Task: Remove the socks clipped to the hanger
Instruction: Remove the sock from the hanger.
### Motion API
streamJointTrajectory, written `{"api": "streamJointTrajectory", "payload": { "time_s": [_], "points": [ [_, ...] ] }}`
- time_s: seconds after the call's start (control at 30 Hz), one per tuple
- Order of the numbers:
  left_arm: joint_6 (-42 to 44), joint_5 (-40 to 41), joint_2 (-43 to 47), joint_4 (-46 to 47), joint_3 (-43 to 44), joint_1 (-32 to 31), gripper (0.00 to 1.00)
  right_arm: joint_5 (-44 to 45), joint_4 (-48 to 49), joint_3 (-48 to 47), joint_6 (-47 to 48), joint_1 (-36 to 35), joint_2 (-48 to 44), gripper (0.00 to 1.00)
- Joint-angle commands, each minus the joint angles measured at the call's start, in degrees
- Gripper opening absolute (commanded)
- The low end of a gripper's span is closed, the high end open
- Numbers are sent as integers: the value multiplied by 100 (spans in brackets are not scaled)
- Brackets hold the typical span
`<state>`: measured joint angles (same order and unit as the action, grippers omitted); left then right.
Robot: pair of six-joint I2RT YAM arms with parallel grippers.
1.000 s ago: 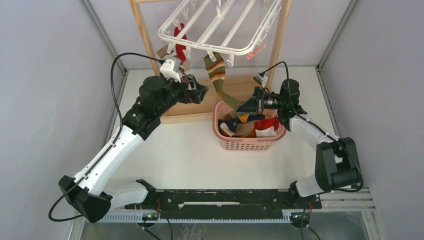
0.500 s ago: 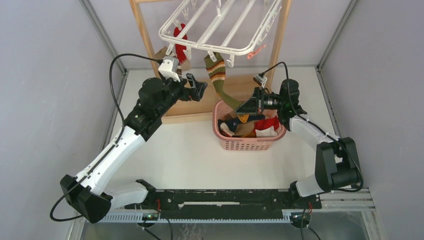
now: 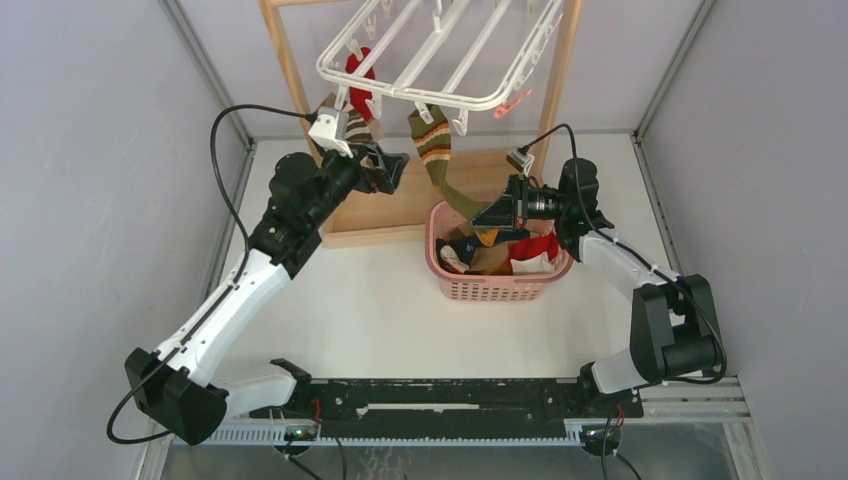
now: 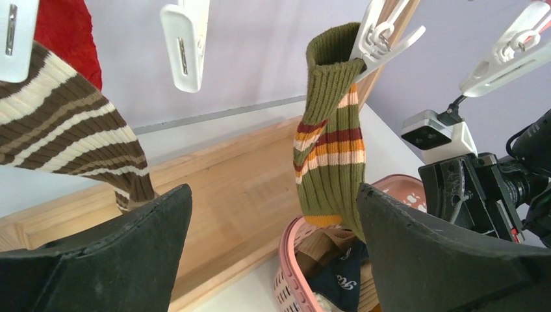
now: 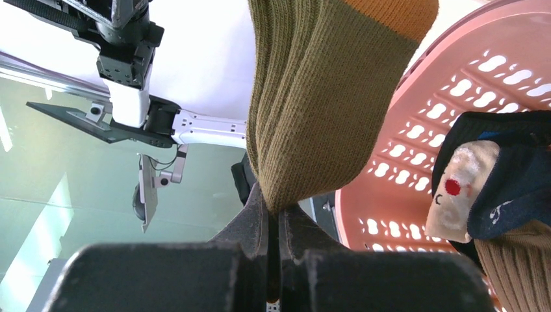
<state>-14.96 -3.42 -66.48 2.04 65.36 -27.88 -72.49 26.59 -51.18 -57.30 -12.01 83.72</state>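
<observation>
The white hanger (image 3: 440, 60) hangs at the top, with socks clipped to its rim. An olive striped sock (image 3: 437, 150) dangles from one clip toward the basket. My right gripper (image 3: 482, 218) is shut on its lower end; the right wrist view shows the olive sock (image 5: 325, 97) pinched between the closed fingers of that gripper (image 5: 278, 214). My left gripper (image 3: 392, 165) is open and empty, raised just below a brown striped sock (image 3: 355, 125) and a red sock (image 3: 360, 75). Between the open left gripper (image 4: 273, 195) fingers I see the olive sock (image 4: 331, 130); the brown sock (image 4: 71, 130) hangs upper left.
A pink basket (image 3: 500, 285) with several loose socks stands under the hanger, by the right gripper. The wooden stand (image 3: 285, 60) holds the hanger, and its base board (image 3: 400, 205) lies behind the basket. Free clips (image 4: 185, 39) dangle above the left gripper.
My left arm has lifted and moved slightly toward the hanger, bringing its open gripper closer under the brown striped sock. The right gripper has stayed shut on the olive sock.
</observation>
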Motion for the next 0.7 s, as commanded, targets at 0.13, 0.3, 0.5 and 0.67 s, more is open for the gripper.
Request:
{"api": "streamJointTrajectory", "payload": {
  "time_s": [0.13,0.3,0.5,0.67],
  "points": [
    [171,-521,-146,1033,-203,116,100,25,27,-235,127,41,-21,0],
    [111,-806,-316,1407,-151,117,100,7,-38,-235,183,58,-40,0],
    [-33,-1086,-543,1940,-170,121,100,-11,-38,-235,201,67,-7,0],
    [-112,-1318,-738,2422,-153,116,99,-9,-31,-235,228,67,55,0]
  ]
}}
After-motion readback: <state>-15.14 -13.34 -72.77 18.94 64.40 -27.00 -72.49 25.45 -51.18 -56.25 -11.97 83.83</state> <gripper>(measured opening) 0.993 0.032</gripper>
